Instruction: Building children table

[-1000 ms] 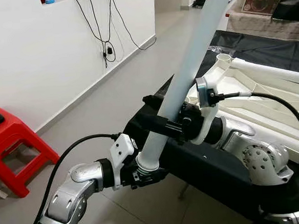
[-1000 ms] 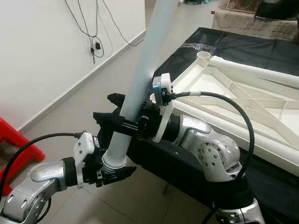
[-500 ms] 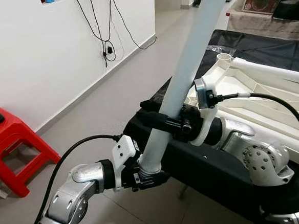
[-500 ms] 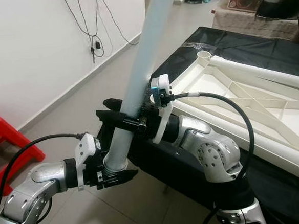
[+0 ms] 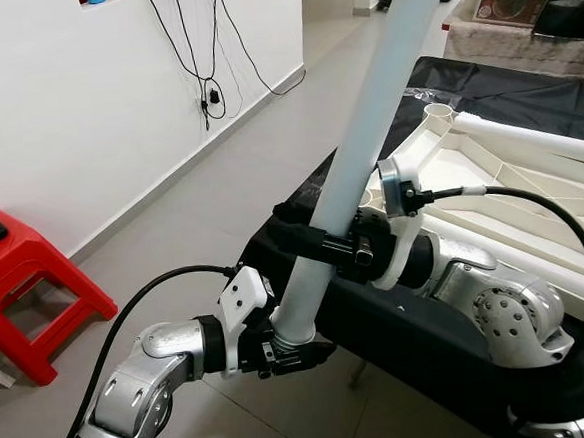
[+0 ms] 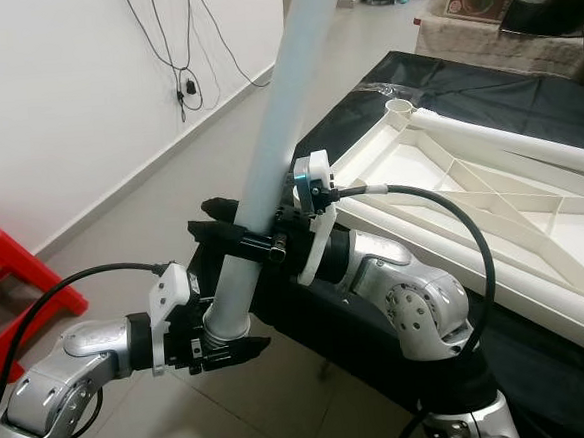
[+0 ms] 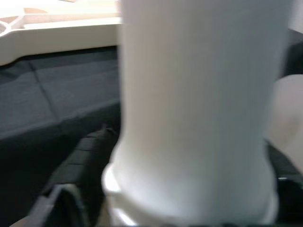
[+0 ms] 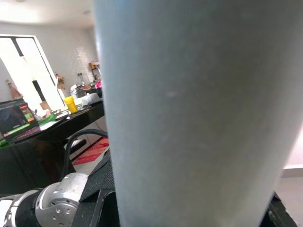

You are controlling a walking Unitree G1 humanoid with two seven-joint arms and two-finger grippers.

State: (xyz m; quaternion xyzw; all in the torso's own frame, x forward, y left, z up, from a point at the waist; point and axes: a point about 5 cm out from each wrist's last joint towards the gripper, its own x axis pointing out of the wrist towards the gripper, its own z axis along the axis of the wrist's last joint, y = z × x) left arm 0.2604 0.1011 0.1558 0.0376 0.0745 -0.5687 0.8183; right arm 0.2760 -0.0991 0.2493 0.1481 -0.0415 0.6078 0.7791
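Observation:
A long pale table leg [image 5: 367, 144] slants up from low centre to the top of the head views. My left gripper [image 5: 286, 348] is shut on its lower end, by the threaded collar. My right gripper [image 5: 319, 242] is shut on the leg higher up. The white table top [image 5: 530, 177] lies upside down on a black cloth [image 5: 400, 332], with a round corner socket [image 5: 437, 119] at its near corner. Up close, the leg [image 7: 199, 109] is pale in the left wrist view, and the leg [image 8: 199, 113] is greyer in the right wrist view.
A red plastic stool [image 5: 21, 288] stands on the tiled floor at the left. Black cables [image 5: 207, 75] hang down the white wall. A box and dark items [image 5: 537, 1] sit beyond the cloth at the back right.
Both grippers have shifted the leg slightly, and it stands a little steeper now. The left gripper with the leg's lower end has sunk a bit lower.

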